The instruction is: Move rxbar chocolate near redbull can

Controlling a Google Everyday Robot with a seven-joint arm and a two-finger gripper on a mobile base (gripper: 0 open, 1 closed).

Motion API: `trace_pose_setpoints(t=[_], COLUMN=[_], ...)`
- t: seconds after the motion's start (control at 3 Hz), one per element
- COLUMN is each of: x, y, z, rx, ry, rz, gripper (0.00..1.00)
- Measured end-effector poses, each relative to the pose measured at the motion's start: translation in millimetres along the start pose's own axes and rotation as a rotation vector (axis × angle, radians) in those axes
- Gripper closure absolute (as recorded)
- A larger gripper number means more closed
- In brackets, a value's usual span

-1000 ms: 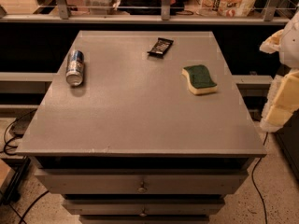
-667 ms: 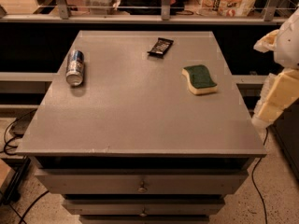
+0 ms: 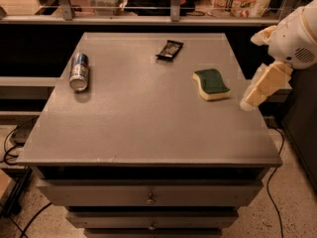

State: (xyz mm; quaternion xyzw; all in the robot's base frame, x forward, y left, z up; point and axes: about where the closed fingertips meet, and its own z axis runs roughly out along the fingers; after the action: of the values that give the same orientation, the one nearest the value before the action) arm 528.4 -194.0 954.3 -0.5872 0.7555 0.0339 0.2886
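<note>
end effector [image 3: 250, 100] (beige) over table edge [image 3: 258, 119], right of sponge [image 3: 211, 84]

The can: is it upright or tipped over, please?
Tipped: the can lies on the table, top facing the camera. The gripper is off its right edge.

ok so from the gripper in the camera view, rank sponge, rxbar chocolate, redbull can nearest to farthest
The gripper hangs at the table's right edge.
1. sponge: right side, just beside it.
2. rxbar chocolate: back, near the middle.
3. redbull can: left side, lying down.
</note>
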Motion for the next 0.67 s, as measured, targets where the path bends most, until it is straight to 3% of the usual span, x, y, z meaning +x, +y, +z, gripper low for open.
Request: trace_pose_setpoints(t=[0.33, 0.67], x=[-1.2, -18.5], y=[-1.4, -18.5], z=[2.6, 26.2], rx=[0.005, 0.043], ry=[-0.007, -0.094], rz=[0.017, 0.102], gripper=[0.0, 0.0])
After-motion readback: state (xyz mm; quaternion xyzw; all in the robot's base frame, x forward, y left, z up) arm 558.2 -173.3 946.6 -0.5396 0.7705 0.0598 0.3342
